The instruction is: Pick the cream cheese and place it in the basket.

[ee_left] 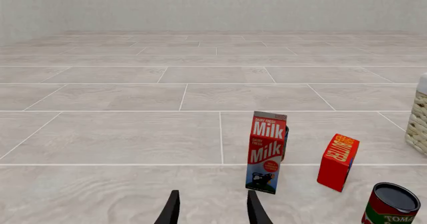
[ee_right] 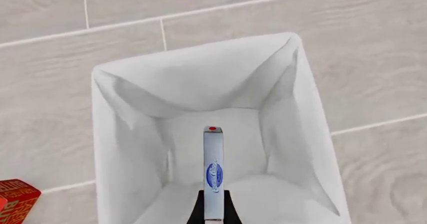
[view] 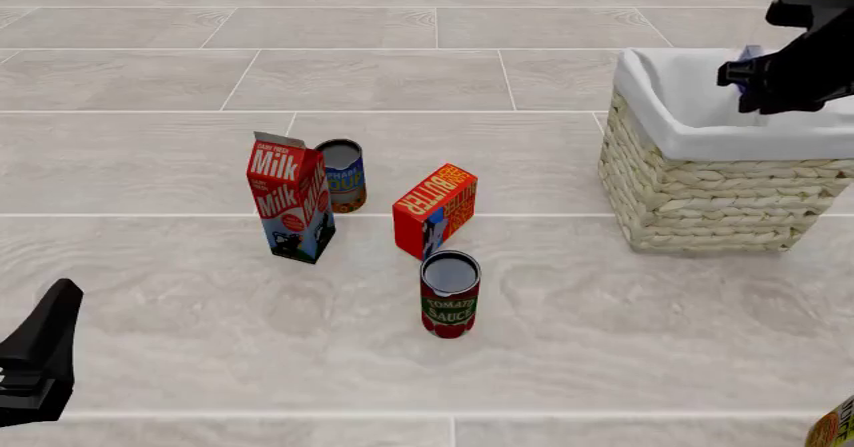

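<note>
The cream cheese (ee_right: 213,174), a thin blue and white box seen edge-on, is held in my right gripper (ee_right: 213,207). It hangs above the open mouth of the basket (ee_right: 133,134), over its white cloth lining. In the front view the right gripper (view: 747,73) is over the wicker basket (view: 707,197) at the right, with a sliver of the box (view: 751,57) showing. My left gripper (ee_left: 212,211) is open and empty, low at the near left (view: 40,367), far from the basket.
A milk carton (view: 290,199) stands left of centre with a blue can (view: 343,175) just behind it. An orange-red butter box (view: 435,207) and a tomato sauce can (view: 450,294) stand in the middle. Part of another object (view: 834,429) shows at the near right corner.
</note>
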Robot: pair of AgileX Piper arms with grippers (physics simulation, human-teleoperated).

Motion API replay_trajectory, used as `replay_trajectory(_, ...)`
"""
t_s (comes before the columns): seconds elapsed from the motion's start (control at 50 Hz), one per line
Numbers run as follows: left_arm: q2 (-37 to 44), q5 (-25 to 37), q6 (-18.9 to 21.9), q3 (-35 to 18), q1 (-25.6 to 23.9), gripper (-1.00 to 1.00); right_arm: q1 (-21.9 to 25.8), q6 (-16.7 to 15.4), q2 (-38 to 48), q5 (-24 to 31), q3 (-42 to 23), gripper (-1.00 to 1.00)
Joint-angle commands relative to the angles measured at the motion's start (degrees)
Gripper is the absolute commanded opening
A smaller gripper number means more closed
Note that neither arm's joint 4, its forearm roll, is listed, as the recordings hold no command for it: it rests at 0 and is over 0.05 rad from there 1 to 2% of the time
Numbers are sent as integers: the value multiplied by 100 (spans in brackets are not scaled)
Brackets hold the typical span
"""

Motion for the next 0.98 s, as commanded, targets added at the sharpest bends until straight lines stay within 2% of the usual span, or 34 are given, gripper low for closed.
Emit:
replay_trajectory(0.02,1,0,0,0,0,100,-7,81,-4,36,-94,-100)
replay_trajectory(0.18,1,0,1,0,0,100,-67,39,-9,71,-102,-100)
replay_trajectory(0.2,0,0,-1,0,1,100,-95,1,-4,64,-84,100)
replay_trajectory(0.66,1,0,-2,0,0,100,-63,33,-48,24,-27,100)
replay_trajectory(0.98,2,0,0,0,0,100,-93,7,-624,-41,427,100)
